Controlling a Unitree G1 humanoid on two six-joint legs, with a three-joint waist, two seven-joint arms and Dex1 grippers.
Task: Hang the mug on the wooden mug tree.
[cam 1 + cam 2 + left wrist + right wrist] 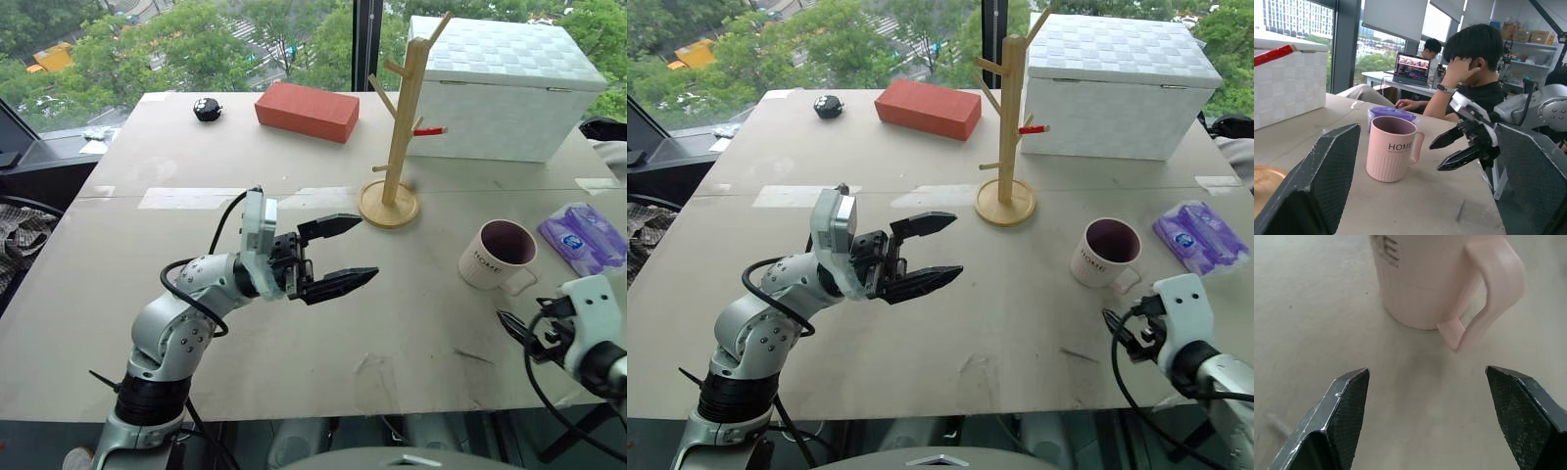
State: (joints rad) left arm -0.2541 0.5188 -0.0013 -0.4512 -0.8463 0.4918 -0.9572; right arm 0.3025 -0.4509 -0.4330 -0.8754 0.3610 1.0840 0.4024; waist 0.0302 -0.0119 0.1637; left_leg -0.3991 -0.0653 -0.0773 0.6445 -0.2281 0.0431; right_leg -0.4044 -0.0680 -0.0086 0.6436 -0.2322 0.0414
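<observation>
On the table [294, 343] the mug [498, 255] stands upright, handle toward the right gripper [1425, 416], whose jaws are released to take it, while the left gripper [338, 257] waits released too.

Head pair overlooks table [294, 323]; wrist views share mug [1390, 154] close-up.

Mug [497, 255] upright on table; mug tree [402, 127] empty

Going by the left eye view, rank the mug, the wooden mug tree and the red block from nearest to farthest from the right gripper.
1. the mug: upright on the table just ahead of the right gripper.
2. the wooden mug tree: mid-table, farther to the left.
3. the red block: near the far edge, by the window.
</observation>
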